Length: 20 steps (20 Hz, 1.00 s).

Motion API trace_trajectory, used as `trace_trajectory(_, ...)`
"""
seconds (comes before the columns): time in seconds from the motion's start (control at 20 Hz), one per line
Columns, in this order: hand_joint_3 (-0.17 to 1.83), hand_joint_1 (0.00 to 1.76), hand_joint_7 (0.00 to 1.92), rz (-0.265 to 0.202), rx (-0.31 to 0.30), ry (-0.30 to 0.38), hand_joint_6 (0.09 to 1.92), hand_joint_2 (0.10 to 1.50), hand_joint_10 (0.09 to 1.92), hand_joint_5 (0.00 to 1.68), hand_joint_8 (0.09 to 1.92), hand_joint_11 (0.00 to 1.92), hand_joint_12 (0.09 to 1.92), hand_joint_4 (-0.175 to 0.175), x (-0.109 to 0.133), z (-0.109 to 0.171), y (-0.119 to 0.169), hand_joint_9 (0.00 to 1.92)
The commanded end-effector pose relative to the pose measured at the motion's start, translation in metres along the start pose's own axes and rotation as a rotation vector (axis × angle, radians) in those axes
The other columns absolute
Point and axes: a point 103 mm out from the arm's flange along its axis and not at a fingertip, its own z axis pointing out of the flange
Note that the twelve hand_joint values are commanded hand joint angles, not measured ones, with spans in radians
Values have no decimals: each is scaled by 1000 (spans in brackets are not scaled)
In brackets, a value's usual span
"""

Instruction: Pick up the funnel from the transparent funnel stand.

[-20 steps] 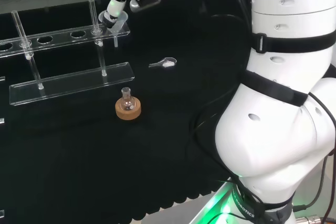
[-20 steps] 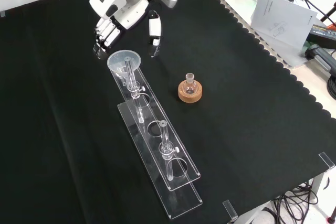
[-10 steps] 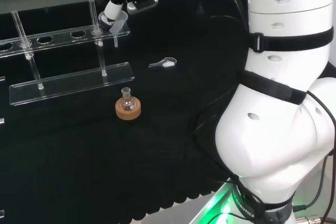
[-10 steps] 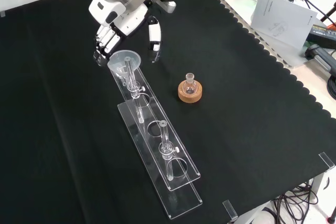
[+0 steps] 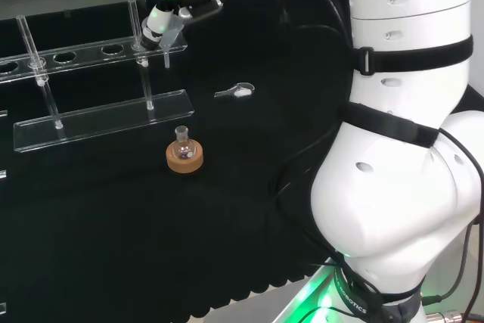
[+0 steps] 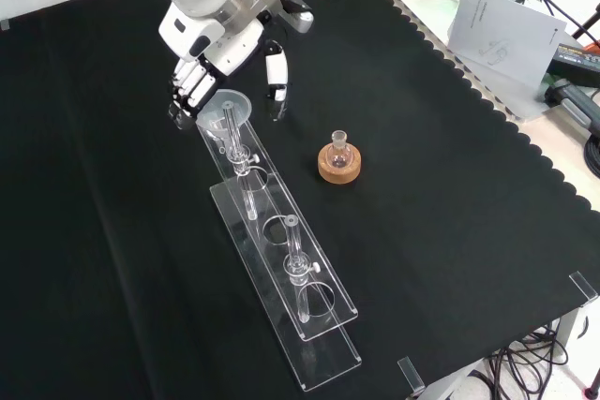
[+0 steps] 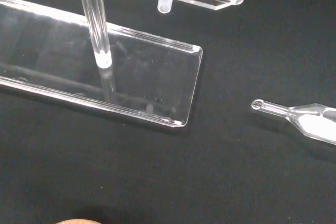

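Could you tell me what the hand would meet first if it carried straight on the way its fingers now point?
Most likely the funnel: in the front view the hand points down at its rim, at the end of the transparent funnel stand. Depth is unclear, so the fingers might pass beside it.

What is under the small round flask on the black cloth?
The small flask stands on a cork ring, which lies flat on the black cloth. The flask's bottom sits in the ring, so that part is covered.
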Motion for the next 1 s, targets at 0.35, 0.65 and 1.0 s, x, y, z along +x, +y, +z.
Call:
trace_trajectory(0.35, 265, 647, 0, 21, 32, -25, 87, 708, 863, 111, 563, 364, 1485, 16, 0, 6, 9, 140)
trace_trajectory(0.65, 290, 638, 4, 35, 70, -39, 87, 712, 855, 156, 669, 347, 1489, 13, -3, 10, 14, 188)
trace_trajectory(1.0, 316, 608, 64, 56, 52, -42, 87, 729, 775, 210, 711, 347, 1488, 3, -7, 8, 12, 359)
